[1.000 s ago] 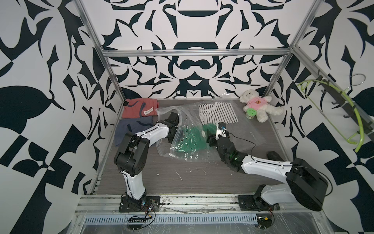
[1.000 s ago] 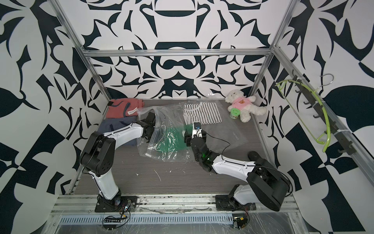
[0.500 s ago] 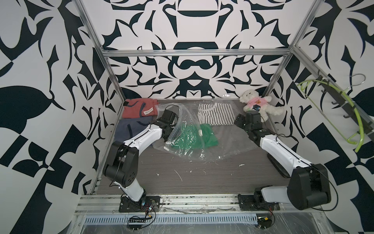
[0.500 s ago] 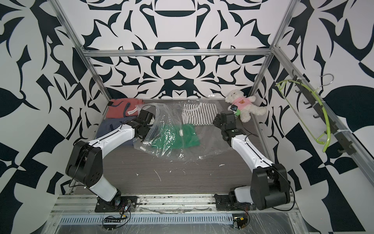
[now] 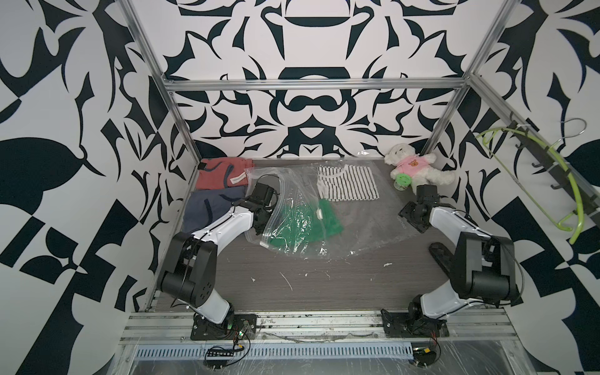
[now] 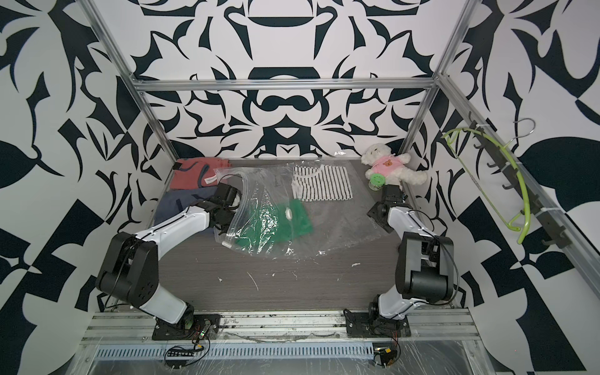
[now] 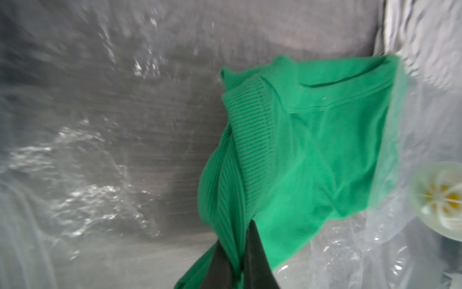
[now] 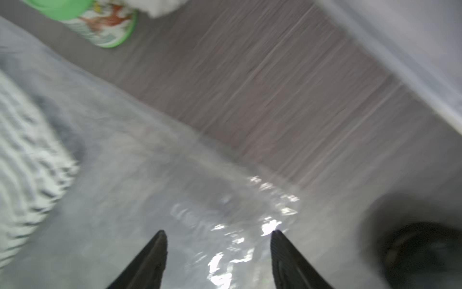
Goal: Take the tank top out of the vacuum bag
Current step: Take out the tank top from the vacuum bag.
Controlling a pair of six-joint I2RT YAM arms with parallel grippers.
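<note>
Left hand (image 7: 237,240) pinches tank top (image 7: 312,150); right hand (image 8: 218,232) gapes empty; vacuum bag (image 5: 363,227) print unreadable

Right wrist view's smeared for you: striped shirt (image 8: 25,155) beside the right gripper (image 8: 218,232) blurs; valve disc (image 7: 437,200) past your left gripper (image 7: 236,235) is cropped.

Green tank top (image 5: 328,224); clear bag (image 5: 367,214); black-white striped shirt (image 5: 349,186).

I see the vacuum bag (image 5: 367,220), clear and crinkled, lying flat on the desk (image 5: 324,279) with its mouth gaping at the left end. The green tank top (image 5: 302,227) lies bunched inside, under the round white valve (image 5: 319,213).
</note>
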